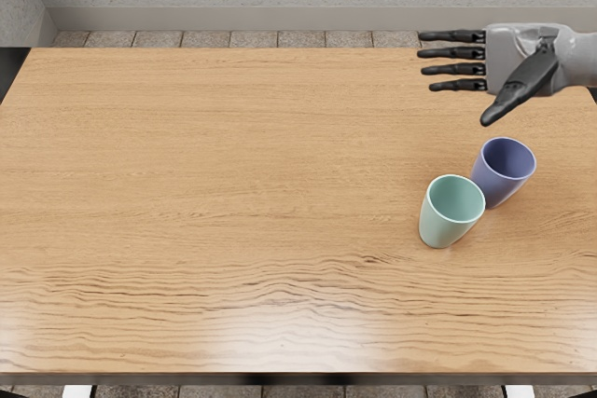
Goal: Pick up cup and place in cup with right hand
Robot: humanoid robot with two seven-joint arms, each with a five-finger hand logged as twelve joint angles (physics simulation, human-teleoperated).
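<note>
"Starting from here, what could spoil it?"

"Crowding, I'd say. The green cup (450,221) stands upright on the tabletop (233,165), just beside the blue cup (494,184), on its near left side. Fingers closing round either one could knock its neighbour over."

"Are they touching?"

"Perhaps; the green rim overlaps the blue cup from this angle, so I can't be sure. Coming in low would be risky too, since the thumb could catch the blue rim."

"And the right robot hand (511,61)?"

"Beyond the blue cup and apart from it. Its arm (583,62) comes in from the right, the four fingers point left, slightly fanned and nearly straight, and the thumb slants out toward the blue cup. It's holding nothing."

"Then after the grasp?"

"Both mouths look about the same width. A cup lowered off-centre or tilted would likely snag on the other's rim and push it along."
</note>
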